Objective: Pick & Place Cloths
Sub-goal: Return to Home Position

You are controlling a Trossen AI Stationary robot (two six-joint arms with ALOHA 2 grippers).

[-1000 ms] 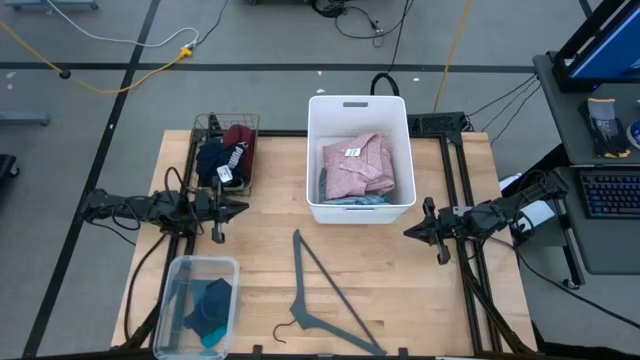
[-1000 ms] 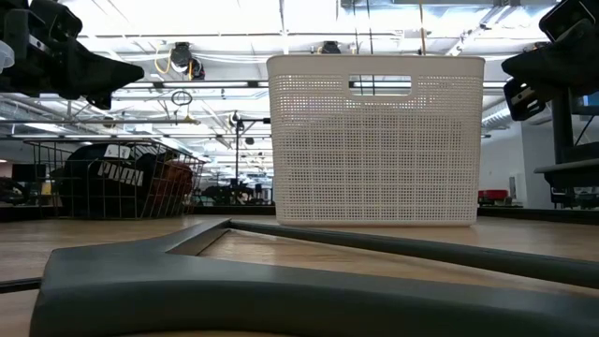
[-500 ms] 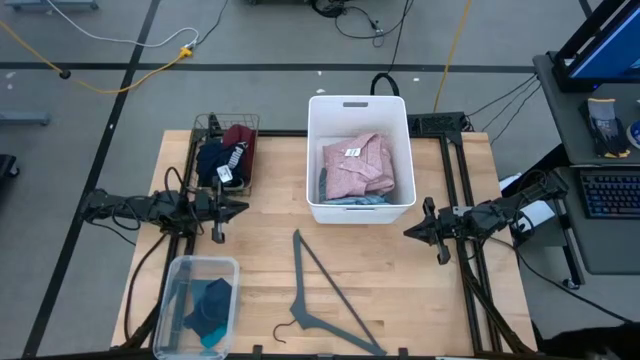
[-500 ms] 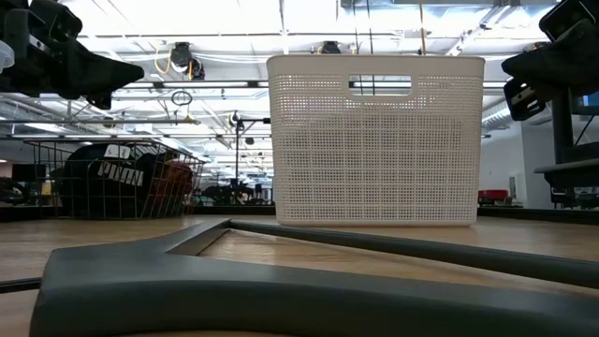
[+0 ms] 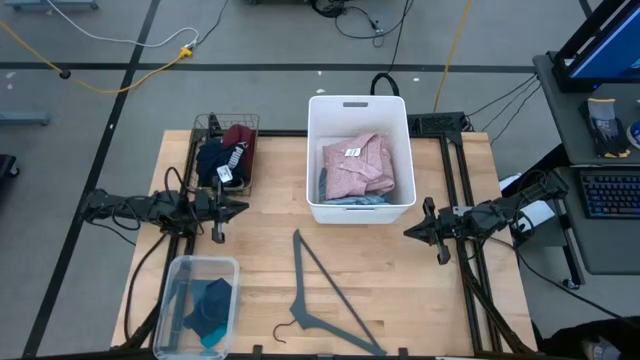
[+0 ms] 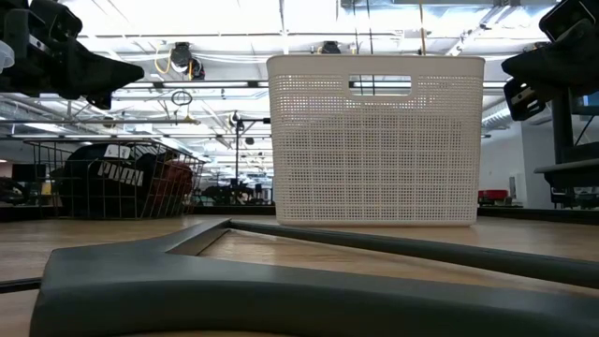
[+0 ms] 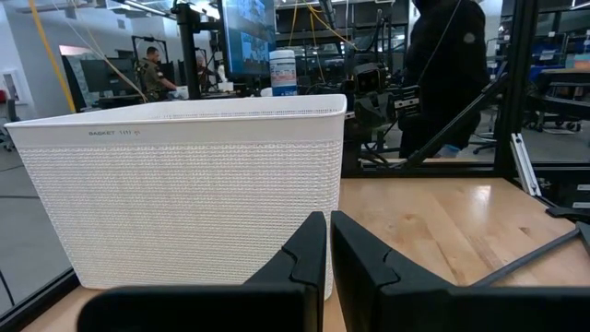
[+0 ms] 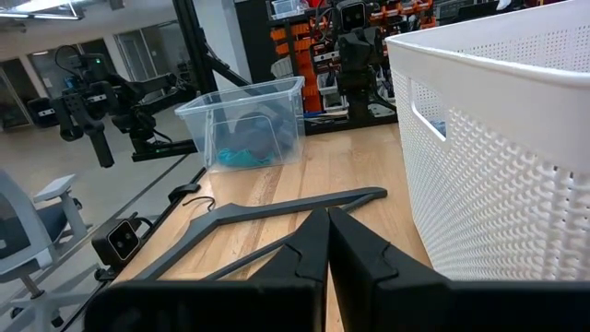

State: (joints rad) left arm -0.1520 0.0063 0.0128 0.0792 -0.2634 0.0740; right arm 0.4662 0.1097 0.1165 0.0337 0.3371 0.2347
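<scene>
Grey plastic clothes hanger (image 5: 322,300) lies flat on the wooden table (image 5: 420,310), on the near side of both grippers and touching neither. Clear plastic bin (image 5: 205,259) sits just on the near side of the left gripper (image 5: 243,208), with teal and slate-blue cloths (image 5: 210,303) bunched inside. Left gripper hangs at the table's left edge, fingers together, nothing between them. Right gripper (image 5: 408,230) mirrors it at the right edge, fingers together, empty, tips facing the left one, well apart across the table. Just beyond the left gripper, a black wire basket (image 5: 227,117) holds a heaped navy cloth (image 5: 208,160) and maroon cloth (image 5: 238,138). Farther off, between the two grippers, is a white perforated laundry bin (image 5: 311,150). In it, a folded pink shirt (image 5: 358,165) with a tag lies on top of a folded light-blue shirt (image 5: 350,200), only an edge of that showing. Every cloth seen is in a container, so sorting looks done and the arms look parked. Handling guess: all cloths are light, soft, floppy, not fragile, not slippery. A single-layer pinch would likely unfold the folded ones, so better to pinch a thick fold or the collar from above. Take bunched ones at the highest ridge.
</scene>
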